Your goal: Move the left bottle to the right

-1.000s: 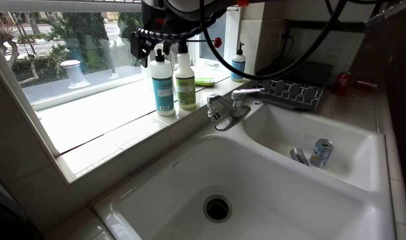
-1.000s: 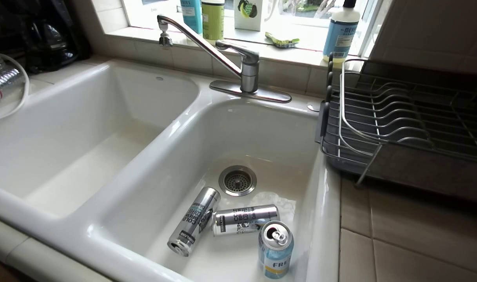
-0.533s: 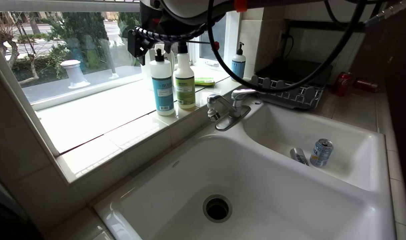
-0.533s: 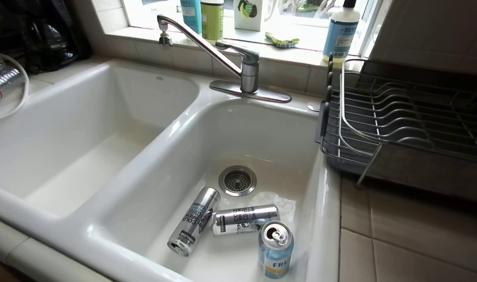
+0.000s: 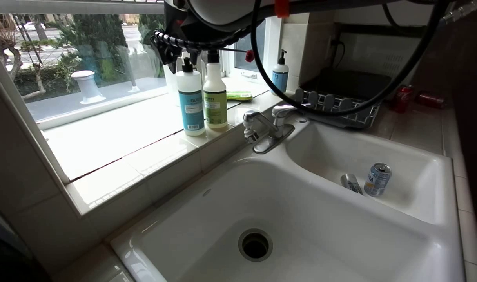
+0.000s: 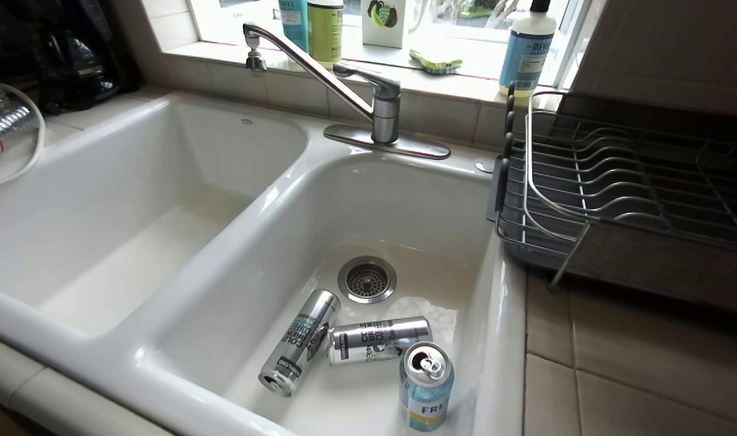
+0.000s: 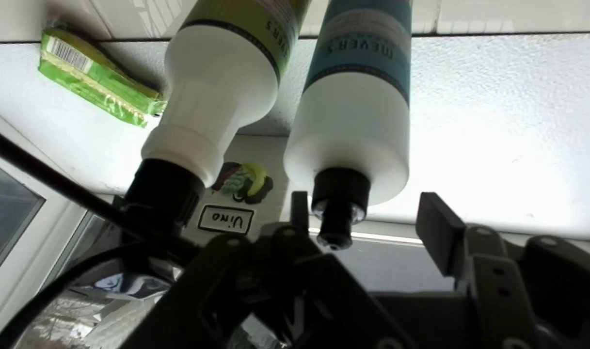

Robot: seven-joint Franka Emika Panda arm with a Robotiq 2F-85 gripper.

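The left bottle [image 5: 191,107], whitish with a teal-blue label and black cap, stands upright on the window sill. In an exterior view only part of its label [image 6: 293,24] shows; the top is cut off. My gripper [image 7: 365,213] is open, with the bottle's black cap [image 7: 341,194] between its fingers, nearer the left finger in the wrist view. No grip on the bottle shows. In an exterior view the gripper [image 5: 182,64] is at cap height. The yellow-green bottle [image 5: 215,102] stands close beside the left bottle; its black top is near the gripper's left side in the wrist view [image 7: 222,72].
A green packet [image 5: 239,95] and a white container with a fruit picture [image 6: 383,24] stand behind. A smaller blue bottle [image 5: 280,76] is farther along the sill. The faucet [image 6: 385,109], the double sink [image 5: 320,235] and a dish rack [image 6: 634,181] are in front.
The yellow-green bottle has slid slightly toward the left bottle, narrowing the gap. My arm and its cable have shifted a little. The left bottle has not visibly moved.
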